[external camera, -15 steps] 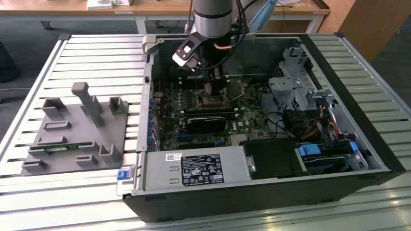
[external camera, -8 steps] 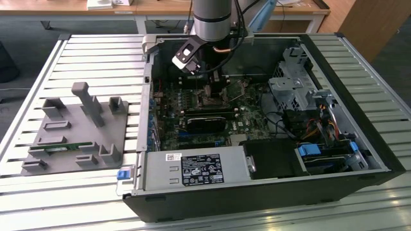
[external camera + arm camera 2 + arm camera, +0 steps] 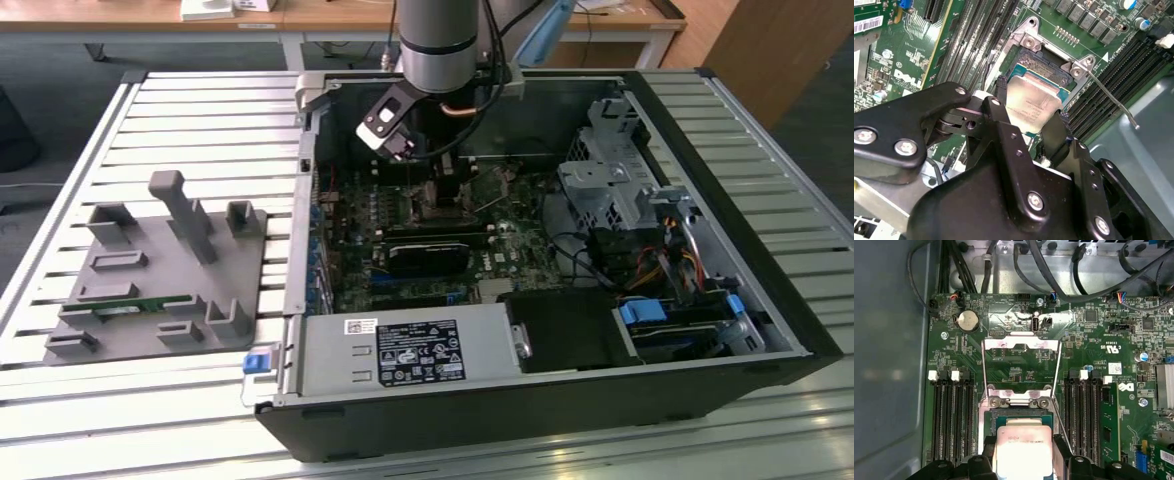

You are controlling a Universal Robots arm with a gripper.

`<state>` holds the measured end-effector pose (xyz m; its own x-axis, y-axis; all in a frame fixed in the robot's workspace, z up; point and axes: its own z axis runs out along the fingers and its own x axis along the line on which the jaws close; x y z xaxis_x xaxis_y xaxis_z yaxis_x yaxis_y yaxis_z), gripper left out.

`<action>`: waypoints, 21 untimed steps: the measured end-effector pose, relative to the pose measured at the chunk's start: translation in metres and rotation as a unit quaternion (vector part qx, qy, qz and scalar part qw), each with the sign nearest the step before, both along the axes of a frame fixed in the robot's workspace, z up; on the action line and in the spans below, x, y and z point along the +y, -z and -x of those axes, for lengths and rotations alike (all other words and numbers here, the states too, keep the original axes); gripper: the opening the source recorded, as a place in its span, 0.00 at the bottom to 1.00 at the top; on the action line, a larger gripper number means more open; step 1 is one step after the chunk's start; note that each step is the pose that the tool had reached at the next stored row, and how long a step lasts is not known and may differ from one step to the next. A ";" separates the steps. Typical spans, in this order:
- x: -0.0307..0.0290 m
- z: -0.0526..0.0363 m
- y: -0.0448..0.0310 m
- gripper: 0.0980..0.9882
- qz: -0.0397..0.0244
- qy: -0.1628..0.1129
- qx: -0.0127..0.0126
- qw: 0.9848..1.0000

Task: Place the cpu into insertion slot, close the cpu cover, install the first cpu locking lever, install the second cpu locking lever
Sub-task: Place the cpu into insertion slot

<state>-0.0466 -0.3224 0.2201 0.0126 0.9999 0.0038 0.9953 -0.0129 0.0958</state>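
Note:
My gripper (image 3: pixel 1029 120) is shut on the cpu (image 3: pixel 1031 105), a small square chip with a silver-tan top, its black fingers (image 3: pixel 999 112) pressing two opposite edges. In the first wrist view the cpu (image 3: pixel 1023 450) hangs over the near half of the insertion slot (image 3: pixel 1019 416), whose dark far part still shows. I cannot tell whether chip and slot touch. The cpu cover (image 3: pixel 1021 343) stands open, a thin metal frame with the green board showing through its window. One locking lever (image 3: pixel 1111 95) sticks out unlatched beside the slot. In the exterior view the gripper (image 3: pixel 434 168) reaches into the open computer case.
Black memory slots (image 3: pixel 951 415) flank the socket on both sides. A coin battery (image 3: pixel 968 320) and cable bundles (image 3: pixel 1054 270) lie beyond the cover. The case also holds a black block (image 3: pixel 430 255), a power supply (image 3: pixel 400 350) and a drive cage (image 3: pixel 614 180). A grey fixture (image 3: pixel 160 270) stands outside.

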 end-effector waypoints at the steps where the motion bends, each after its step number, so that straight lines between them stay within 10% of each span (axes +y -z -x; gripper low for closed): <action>1: 0.0000 0.0001 0.0010 0.48 0.000 0.000 0.000 1.000; 21: 0.0004 0.0016 0.0130 0.48 0.000 0.003 0.000 1.000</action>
<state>-0.0482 -0.3219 0.2070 0.0178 0.9998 0.0037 0.9952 -0.0181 0.0958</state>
